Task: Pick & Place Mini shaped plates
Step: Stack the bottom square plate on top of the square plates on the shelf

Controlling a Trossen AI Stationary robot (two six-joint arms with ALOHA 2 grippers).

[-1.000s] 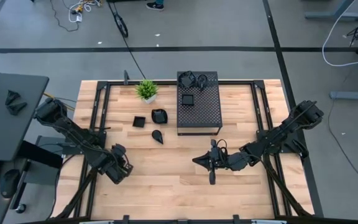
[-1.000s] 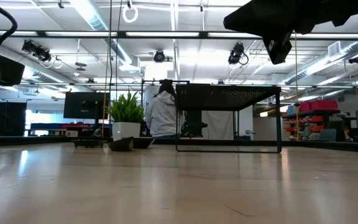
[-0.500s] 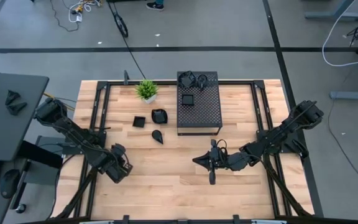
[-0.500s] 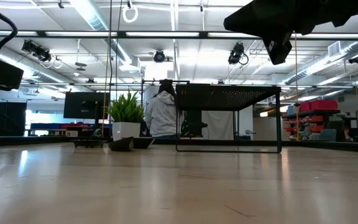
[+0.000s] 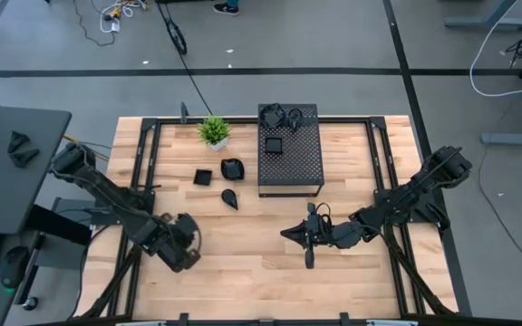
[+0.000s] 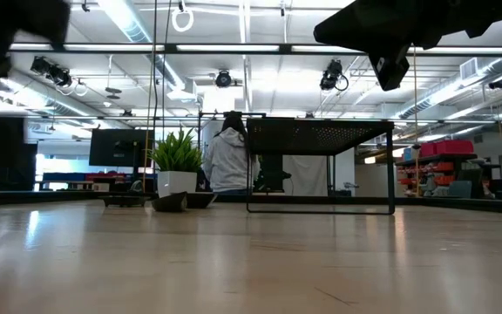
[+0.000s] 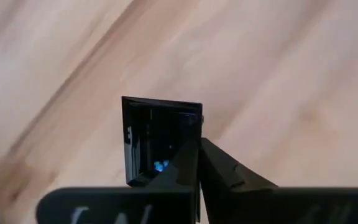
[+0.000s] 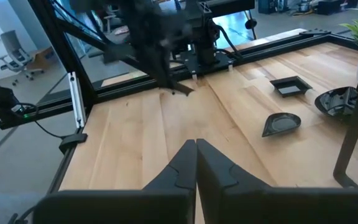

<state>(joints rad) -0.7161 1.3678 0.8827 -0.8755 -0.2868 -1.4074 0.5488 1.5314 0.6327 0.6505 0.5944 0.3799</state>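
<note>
High view
- Left claw (image 5: 181, 249): over the near left part of the tabletop (image 5: 243, 281), arm folded low and reaching in from the left edge.
- Right claw (image 5: 290, 234): near the middle, pointing toward the left arm, arm stretched low from the right edge; waiting.
- Loose plates: square plate (image 5: 203, 177), round plate (image 5: 232, 168) and teardrop plate (image 5: 229, 198) lie grouped on the near side of the plant (image 5: 214, 131), left of the perforated box (image 5: 290, 149).
- Plate on the box (image 5: 274, 144): lies flat on top; a dark pile sits at the box's far end.
- Key relation: group and box both lie beyond the left claw, toward the far edge and inward. The left arm is the nearer to the group.

Low view
- Box (image 6: 321, 135): stands on thin legs, open beneath.
- Plates: only low dark shapes beside the plant pot (image 6: 178, 183).
- Person (image 6: 229, 161): beyond the tabletop, behind the box.

Left wrist view
- Left claw (image 7: 199, 165): fingers together, apparently pinching the rim of the held plate (image 7: 157, 134) at one corner.
- Held plate: square, glossy, its face toward the camera, wood behind it.

Right wrist view
- Right claw (image 8: 196, 155): fingers pressed together, nothing between them.
- Teardrop plate (image 8: 281, 124): ahead and well apart, pointed end toward the near edge.

Judgement
- Next move: probably carrying the held plate across to the box; a thin corner grip may let it swing.
</note>
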